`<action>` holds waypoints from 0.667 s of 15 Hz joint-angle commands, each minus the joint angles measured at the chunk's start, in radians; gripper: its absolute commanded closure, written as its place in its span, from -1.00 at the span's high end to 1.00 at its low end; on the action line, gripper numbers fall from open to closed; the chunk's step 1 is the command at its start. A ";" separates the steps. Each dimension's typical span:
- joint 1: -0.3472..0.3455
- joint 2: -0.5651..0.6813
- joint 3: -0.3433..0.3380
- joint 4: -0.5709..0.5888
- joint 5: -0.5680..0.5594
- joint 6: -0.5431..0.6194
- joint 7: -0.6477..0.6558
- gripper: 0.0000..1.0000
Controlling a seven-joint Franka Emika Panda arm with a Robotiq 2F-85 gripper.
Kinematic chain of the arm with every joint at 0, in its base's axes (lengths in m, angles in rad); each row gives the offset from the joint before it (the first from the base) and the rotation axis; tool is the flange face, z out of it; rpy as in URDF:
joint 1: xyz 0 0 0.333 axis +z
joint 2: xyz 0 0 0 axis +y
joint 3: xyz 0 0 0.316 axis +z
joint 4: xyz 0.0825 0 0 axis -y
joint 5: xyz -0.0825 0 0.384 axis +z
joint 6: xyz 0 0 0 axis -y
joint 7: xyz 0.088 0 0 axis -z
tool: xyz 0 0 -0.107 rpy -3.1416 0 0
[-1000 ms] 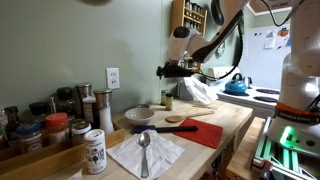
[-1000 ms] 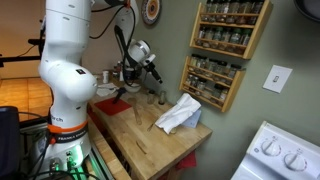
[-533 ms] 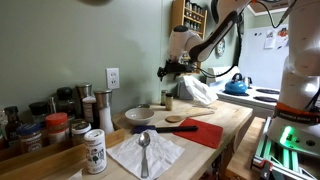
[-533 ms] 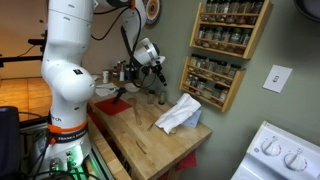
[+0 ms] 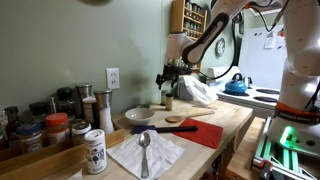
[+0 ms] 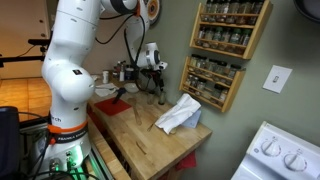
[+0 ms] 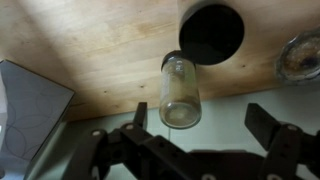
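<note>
My gripper [image 5: 170, 77] hangs above the back of the wooden counter [image 5: 232, 120], close to the wall; it also shows in an exterior view [image 6: 155, 74]. In the wrist view its two dark fingers [image 7: 205, 125] are spread wide apart and hold nothing. A small clear glass jar [image 7: 180, 92] stands below, nearer one finger than the other. The jar also shows in an exterior view [image 5: 168, 101]. A black round thing [image 7: 212, 32] stands just beyond the jar.
A white crumpled cloth [image 5: 197, 90] [image 6: 180, 113] lies beside the jar. A bowl [image 5: 139, 115], a wooden spoon [image 5: 180, 121], a red mat [image 5: 205, 132] and a napkin with a metal spoon [image 5: 145, 150] lie on the counter. Spice jars [image 5: 55, 125] stand at one end, a spice rack [image 6: 225, 45] hangs on the wall.
The arm has moved down, and the gripper now hangs over the glass jar. Nothing on the counter has moved.
</note>
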 commanded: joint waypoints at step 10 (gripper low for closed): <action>0.099 0.105 -0.126 0.084 0.097 0.002 -0.099 1.00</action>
